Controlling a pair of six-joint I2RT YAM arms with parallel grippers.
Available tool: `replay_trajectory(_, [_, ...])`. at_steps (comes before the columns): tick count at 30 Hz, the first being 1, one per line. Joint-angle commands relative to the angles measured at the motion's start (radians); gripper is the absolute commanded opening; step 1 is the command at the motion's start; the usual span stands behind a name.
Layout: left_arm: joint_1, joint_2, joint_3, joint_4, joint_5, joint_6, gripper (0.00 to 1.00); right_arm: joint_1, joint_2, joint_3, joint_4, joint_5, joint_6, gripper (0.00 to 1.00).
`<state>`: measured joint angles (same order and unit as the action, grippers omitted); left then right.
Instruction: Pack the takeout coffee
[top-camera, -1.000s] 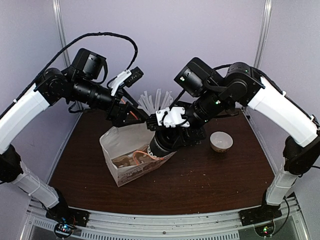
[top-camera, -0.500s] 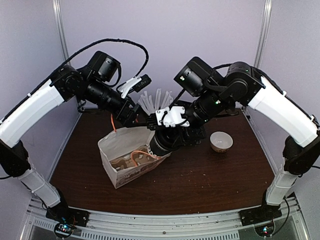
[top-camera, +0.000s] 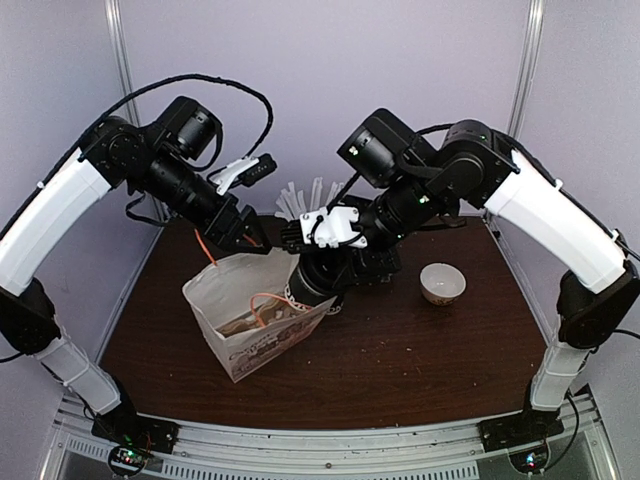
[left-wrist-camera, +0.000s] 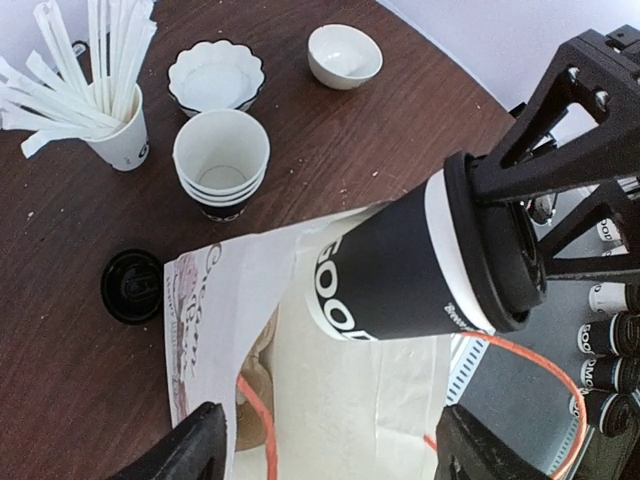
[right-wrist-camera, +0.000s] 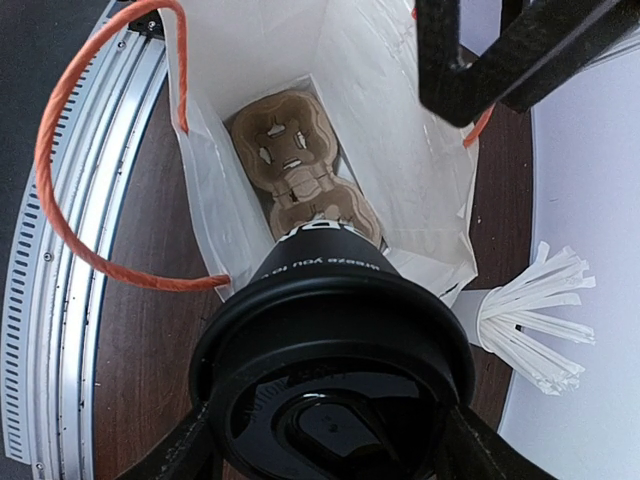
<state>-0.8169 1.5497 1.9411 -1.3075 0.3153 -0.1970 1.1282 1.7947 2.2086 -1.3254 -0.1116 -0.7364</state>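
Right gripper (right-wrist-camera: 330, 445) pinches black lettered paper cup with black plastic lid (left-wrist-camera: 390, 270) at the lid end. Cup tilted, base at mouth of white paper bag with orange cord handles (top-camera: 262, 345), bag's 2 o'clock corner. Left gripper (left-wrist-camera: 335, 455) spread, bag rim between its fingers.

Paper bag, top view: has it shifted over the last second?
Yes. The paper bag has slid left, away from the cream bowl, which stayed put.
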Motion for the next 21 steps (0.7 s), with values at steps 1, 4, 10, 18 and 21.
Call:
replay_trajectory(1, [0.041, -0.027, 0.022, -0.086, 0.055, 0.003, 0.72, 0.008, 0.031, 0.044, 0.014, 0.014, -0.009, 0.67])
replay_trajectory(4, [0.055, -0.020, 0.031, -0.110, 0.091, 0.006, 0.63, 0.008, 0.036, 0.045, 0.014, 0.019, -0.009, 0.67])
replay_trajectory(10, [0.061, -0.035, -0.042, -0.124, 0.222, -0.055, 0.55, 0.008, 0.033, 0.045, 0.015, 0.014, -0.006, 0.67])
replay_trajectory(18, [0.061, -0.076, -0.117, -0.160, 0.188, -0.059, 0.74, 0.009, 0.043, 0.057, 0.015, 0.012, -0.008, 0.67])
replay_trajectory(21, [0.061, -0.097, -0.113, -0.144, 0.245, -0.052, 0.75, 0.008, 0.047, 0.061, 0.017, 0.011, -0.008, 0.67])
